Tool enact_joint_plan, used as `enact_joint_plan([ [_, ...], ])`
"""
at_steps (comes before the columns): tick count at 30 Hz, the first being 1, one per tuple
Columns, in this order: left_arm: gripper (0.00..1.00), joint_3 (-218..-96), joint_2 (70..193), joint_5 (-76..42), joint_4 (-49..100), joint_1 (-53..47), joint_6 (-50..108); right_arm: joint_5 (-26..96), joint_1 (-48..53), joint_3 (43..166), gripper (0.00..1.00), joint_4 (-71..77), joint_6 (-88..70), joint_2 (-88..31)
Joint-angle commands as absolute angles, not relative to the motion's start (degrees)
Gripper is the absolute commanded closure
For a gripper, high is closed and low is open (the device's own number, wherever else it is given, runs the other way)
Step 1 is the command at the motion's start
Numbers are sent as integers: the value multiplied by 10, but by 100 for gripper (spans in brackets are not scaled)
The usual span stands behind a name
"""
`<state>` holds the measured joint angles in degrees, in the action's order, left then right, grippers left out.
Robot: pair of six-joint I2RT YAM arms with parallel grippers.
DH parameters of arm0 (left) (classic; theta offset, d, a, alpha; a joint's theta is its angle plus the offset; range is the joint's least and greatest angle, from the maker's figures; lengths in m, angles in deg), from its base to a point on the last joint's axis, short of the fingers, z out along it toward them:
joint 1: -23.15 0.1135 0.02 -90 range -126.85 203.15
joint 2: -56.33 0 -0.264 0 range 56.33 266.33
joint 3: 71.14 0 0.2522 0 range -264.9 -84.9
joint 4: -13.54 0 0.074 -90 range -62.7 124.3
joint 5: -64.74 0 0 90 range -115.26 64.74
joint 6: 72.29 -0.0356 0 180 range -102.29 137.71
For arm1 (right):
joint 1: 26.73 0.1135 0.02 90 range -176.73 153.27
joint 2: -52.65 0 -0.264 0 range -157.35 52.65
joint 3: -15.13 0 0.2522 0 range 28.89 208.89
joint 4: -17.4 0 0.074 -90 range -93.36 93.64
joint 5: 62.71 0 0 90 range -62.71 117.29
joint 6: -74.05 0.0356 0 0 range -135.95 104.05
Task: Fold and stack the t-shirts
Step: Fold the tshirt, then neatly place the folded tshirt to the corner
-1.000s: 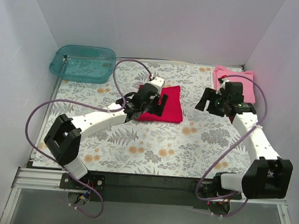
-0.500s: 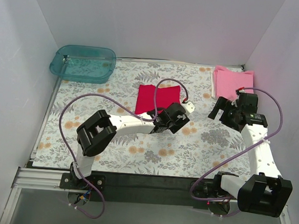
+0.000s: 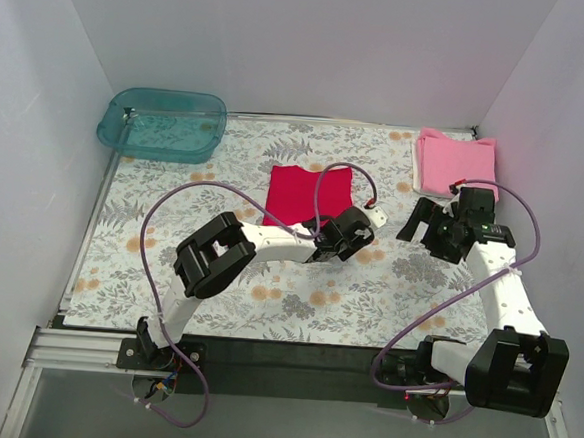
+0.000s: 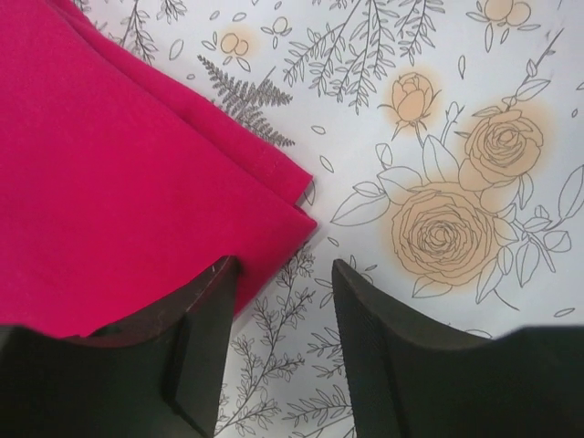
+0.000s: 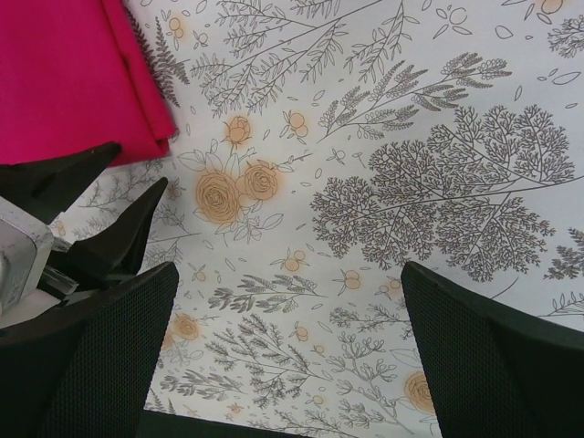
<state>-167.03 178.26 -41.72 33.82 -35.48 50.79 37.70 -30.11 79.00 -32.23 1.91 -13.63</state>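
Flower-printed counter (image 3: 170, 241), white walls on three sides: the red t-shirt (image 4: 119, 164) lies flat in a folded rectangle, its loose corner just ahead of my left tool (image 4: 283, 274) and in line with its gap. That tool stands partly open and empty, one jaw over the shirt's hem, the other over bare print. I cannot tell whether the first jaw touches the cloth. My right tool (image 5: 287, 274) hovers spread wide with nothing in it, near the left one's right side, over bare counter with the red corner off to its far left. The pink t-shirt (image 3: 454, 162), also folded, sits beyond the right tool at the back corner. A teal tub (image 3: 163, 125) stands well apart, far beyond and to the left of the left tool.

By my reading both folds are made and stacking is what remains, beginning with a hold on this red corner. To do it well I would shift the left tool forward until the corner sits squarely between the jaws. I would then go low enough for one jaw to slip under every layer, and pinch well inside the hem, not at the tip. The doubled edge suggests layers that could slide apart. A second hold by the right tool on the neighbouring corner should keep the rectangle from sagging open.
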Motion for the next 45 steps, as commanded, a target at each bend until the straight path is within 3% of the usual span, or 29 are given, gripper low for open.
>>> enact_joint_plan([
  [1, 57, -1679, 1790, -426, 306, -356, 492, 399, -303, 786, 2, -284, 29, -130],
  [3, 62, -1673, 1797, -432, 302, -356, 490, 396, -303, 785, 2, -266, 30, -127],
  [7, 90, -1666, 1805, -439, 296, -356, 497, 380, -303, 777, 2, -238, 36, -111],
  [10, 100, -1663, 1795, -442, 297, -354, 508, 373, -304, 761, 2, -213, 72, -109],
  [25, 100, -1637, 1688, -381, 325, -307, 646, 514, -296, 721, 3, -15, 224, -270],
  [39, 100, -1629, 1656, -360, 324, -296, 689, 530, -167, 790, 3, 113, 359, -493],
  [45, 100, -1624, 1644, -351, 320, -297, 716, 526, -125, 836, 12, 114, 385, -556],
])
